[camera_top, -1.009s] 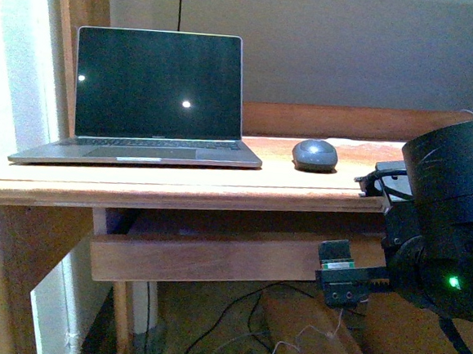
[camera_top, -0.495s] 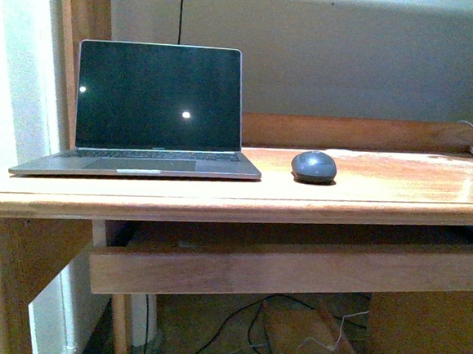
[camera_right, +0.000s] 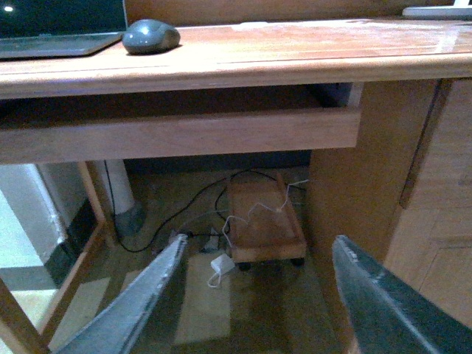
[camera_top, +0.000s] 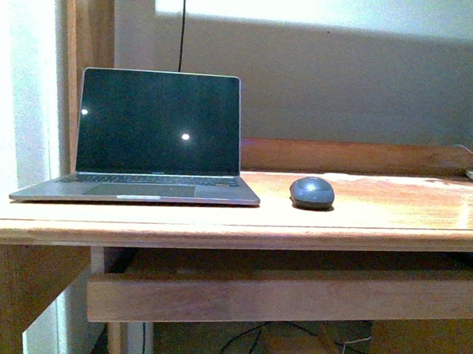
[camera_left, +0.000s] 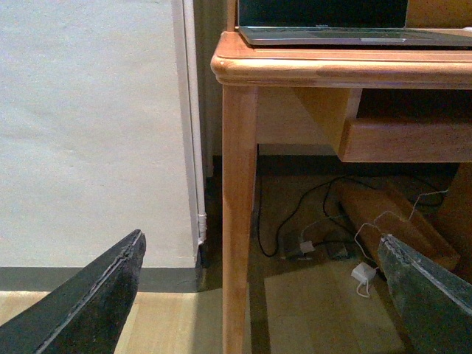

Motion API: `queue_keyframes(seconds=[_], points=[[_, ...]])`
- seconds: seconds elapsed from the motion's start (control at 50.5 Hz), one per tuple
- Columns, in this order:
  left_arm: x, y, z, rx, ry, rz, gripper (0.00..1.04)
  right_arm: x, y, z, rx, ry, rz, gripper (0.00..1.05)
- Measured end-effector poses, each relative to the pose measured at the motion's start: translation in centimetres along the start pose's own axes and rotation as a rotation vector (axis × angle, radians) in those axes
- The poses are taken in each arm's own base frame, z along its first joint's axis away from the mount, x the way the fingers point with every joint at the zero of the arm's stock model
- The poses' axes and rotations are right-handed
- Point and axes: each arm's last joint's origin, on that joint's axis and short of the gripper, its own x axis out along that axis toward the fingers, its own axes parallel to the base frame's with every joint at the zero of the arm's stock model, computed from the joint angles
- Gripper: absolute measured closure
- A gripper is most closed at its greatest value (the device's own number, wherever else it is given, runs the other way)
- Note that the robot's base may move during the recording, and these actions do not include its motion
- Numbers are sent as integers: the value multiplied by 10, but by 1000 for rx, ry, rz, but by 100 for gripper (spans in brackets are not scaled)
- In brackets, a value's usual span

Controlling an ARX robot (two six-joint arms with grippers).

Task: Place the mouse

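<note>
A: Where do the end effectors stand?

B: Both hang low, below the table's top. The left end effector has its fingers spread wide with nothing between them, facing the table leg and the floor cables. The right end effector is spread wide and empty too, looking under the table toward a low wooden trolley.

A: And the mouse?

B: The mouse sits upright on the table, just beside the laptop on its right-hand side, apart from it. No finger touches it.

A: Why there?

B: I judge that is the natural working spot for a right hand, so the placing looks done, with the arms tucked clear.
</note>
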Motion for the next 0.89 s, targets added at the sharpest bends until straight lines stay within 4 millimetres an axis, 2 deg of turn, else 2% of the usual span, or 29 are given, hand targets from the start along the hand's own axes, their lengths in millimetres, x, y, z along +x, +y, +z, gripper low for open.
queue_keyframes(seconds=[0.138,0.237,0.297,0.455,0.692,0.89], points=[[0,0,0,0,0,0,8,0,0,-3,-11,-6,-4,70],[0,0,0,0,0,0,8,0,-1,-6,-18,-10,-4,93],[0,0,0,0,0,0,8,0,-1,-8,-20,-8,-4,103],[0,0,0,0,0,0,8,0,-1,-17,-22,-12,-5,102],[0,0,0,0,0,0,8,-1,-1,-16,-22,-21,-3,102],[0,0,0,0,0,0,8,-1,-1,-16,-24,-21,-3,73]])
